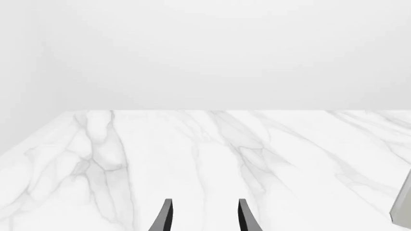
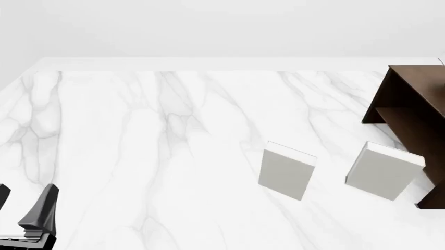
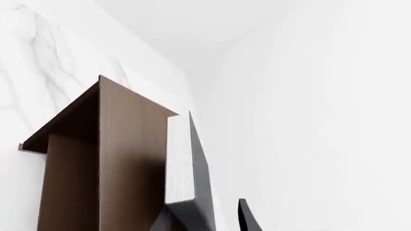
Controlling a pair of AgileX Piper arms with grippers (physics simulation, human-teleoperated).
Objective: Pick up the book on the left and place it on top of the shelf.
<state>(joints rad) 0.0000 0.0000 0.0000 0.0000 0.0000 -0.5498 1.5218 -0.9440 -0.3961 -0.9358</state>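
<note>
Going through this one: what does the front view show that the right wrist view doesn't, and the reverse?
Front view only: two light grey books standing on the table, and the left gripper, open at the near left corner.

Right wrist view only: the black book with its white page edge, right on top of the shelf and at the right gripper; whether it is clamped is unclear.

Both: the dark brown shelf and the marble table.

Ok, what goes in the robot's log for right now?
left end effector: open, over table | right end effector: open, at book | book: on shelf top | grey books: two, standing
</note>
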